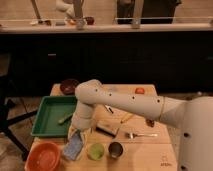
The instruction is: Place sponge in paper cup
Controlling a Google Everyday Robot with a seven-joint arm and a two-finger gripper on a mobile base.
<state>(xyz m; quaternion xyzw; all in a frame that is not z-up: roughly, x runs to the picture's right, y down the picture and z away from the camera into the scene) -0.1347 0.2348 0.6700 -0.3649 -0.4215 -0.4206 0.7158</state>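
The gripper (78, 134) is hanging low over the front left of the wooden table (145, 150), its fingers clamped narrow on the top edge of the blue-grey sponge (73, 146), which is dangling tilted just below it. The paper cup cannot be made out. The orange bowl (44, 155) is lying just left of the gripper, the green cup (95, 150) and metal cup (116, 149) to its right, and the green tray (50, 115) behind it.
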